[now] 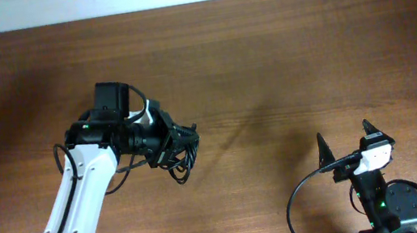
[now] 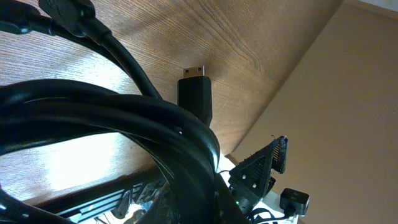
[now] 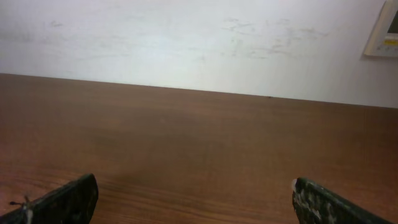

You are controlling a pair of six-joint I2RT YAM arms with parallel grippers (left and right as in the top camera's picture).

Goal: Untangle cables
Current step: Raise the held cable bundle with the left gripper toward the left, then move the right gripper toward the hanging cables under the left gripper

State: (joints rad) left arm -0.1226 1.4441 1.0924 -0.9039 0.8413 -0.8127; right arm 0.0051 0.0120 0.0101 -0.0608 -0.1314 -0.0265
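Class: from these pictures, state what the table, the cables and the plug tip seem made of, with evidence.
Table: wood or wood-look laminate, matte brown; grain lines show.
Cables: likely rubber or plastic sheath, smooth black with soft highlights.
Plug tip: probably metal; it glints brassy against the black body.

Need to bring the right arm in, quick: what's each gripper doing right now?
Left gripper: shut on the cables, bundle hanging from it.
Right gripper: open, holding nothing.
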